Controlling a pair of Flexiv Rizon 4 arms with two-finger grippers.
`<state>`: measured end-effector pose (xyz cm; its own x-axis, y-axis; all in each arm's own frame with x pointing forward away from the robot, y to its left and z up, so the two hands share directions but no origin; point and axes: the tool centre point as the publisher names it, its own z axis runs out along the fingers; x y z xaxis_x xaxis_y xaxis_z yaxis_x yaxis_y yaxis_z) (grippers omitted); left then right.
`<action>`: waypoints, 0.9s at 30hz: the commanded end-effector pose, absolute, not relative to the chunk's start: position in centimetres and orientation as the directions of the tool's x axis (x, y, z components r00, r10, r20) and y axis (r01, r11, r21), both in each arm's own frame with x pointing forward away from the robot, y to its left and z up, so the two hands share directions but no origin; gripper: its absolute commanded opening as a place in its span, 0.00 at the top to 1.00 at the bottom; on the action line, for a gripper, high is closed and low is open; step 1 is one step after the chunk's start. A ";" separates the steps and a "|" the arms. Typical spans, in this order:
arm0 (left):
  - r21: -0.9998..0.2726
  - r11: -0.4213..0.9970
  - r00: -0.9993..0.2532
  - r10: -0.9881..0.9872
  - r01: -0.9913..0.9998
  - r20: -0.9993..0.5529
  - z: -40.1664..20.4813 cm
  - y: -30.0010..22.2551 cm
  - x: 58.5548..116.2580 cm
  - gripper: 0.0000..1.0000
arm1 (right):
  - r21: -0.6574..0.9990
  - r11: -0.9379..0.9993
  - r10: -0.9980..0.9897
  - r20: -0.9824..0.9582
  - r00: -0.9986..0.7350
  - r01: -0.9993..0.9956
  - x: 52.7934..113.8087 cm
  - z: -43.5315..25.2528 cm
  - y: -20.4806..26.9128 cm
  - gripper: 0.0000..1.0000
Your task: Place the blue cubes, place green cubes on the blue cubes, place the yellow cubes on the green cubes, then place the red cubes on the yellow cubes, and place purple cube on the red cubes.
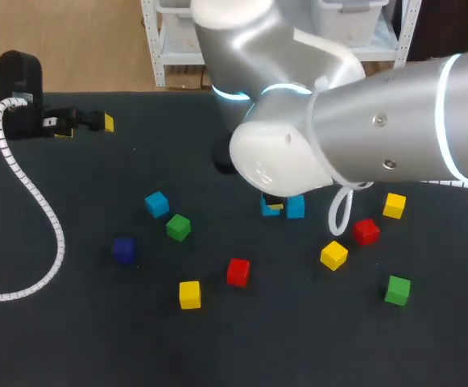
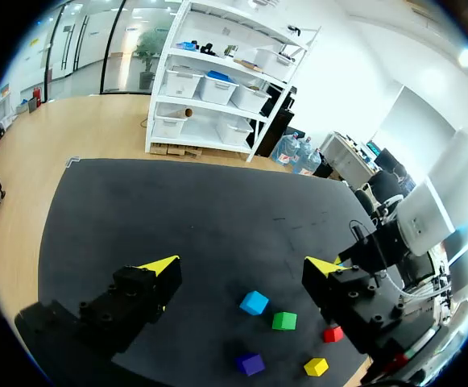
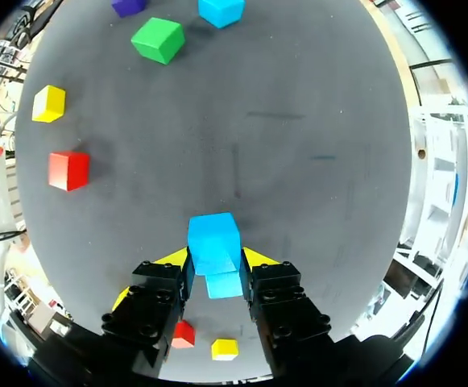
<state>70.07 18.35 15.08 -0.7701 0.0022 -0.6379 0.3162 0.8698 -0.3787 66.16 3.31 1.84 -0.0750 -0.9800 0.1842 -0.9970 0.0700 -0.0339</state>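
Observation:
My right gripper is shut on a light blue cube low over the mat, and a second light blue cube sits close beside it. The head view shows this pair under my right arm, which hides most of the gripper. A third light blue cube lies beside a green cube and the purple cube. Loose red cubes, yellow cubes and another green cube are scattered around. My left gripper hangs open and empty at the far left.
A white coiled cable trails across the left side of the black mat. My bulky right arm covers the middle and right rear of the table.

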 end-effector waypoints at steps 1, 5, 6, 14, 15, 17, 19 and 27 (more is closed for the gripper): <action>-0.382 0.867 -0.767 0.001 0.320 -0.641 15.0 18.5 70.0 0.00 | -0.038 0.080 -0.978 0.191 -0.086 -0.996 66.9 1.4 3.3 1.00; -0.382 0.867 -0.767 0.001 0.320 -0.641 15.0 18.5 70.0 0.00 | -0.042 0.085 -0.976 0.199 -0.092 -0.995 67.2 1.1 3.1 1.00; -0.382 0.867 -0.767 0.001 0.320 -0.641 15.0 18.5 70.0 0.00 | -0.042 0.085 -0.975 0.200 -0.092 -0.995 67.2 1.1 3.1 1.00; -0.382 0.867 -0.767 0.001 0.320 -0.641 15.0 18.5 70.0 0.00 | -0.041 0.075 -0.974 0.210 -0.082 -0.996 67.2 0.7 3.1 1.00; -0.382 0.867 -0.767 0.001 0.320 -0.641 15.0 18.5 70.0 0.00 | -0.042 0.072 -0.974 0.212 -0.079 -0.997 67.2 0.6 3.1 1.00; -0.382 0.867 -0.767 0.001 0.320 -0.641 15.0 18.5 70.0 0.00 | -0.045 0.068 -0.974 0.212 -0.076 -0.997 67.2 0.6 3.1 1.00; -0.382 0.867 -0.767 0.001 0.320 -0.641 15.0 18.5 70.0 0.00 | -0.039 0.061 -0.975 0.212 -0.068 -0.997 67.1 0.6 3.0 0.91; -0.382 0.867 -0.767 0.001 0.320 -0.641 15.0 18.5 70.0 0.00 | -0.039 0.094 -0.973 0.209 -0.100 -0.995 67.3 0.8 3.3 0.00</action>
<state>70.07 18.35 15.08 -0.7701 0.0023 -0.6379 0.3162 0.8698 -0.3787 67.05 3.13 0.67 -0.0976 -0.9729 0.2094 -0.9950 0.0905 -0.0432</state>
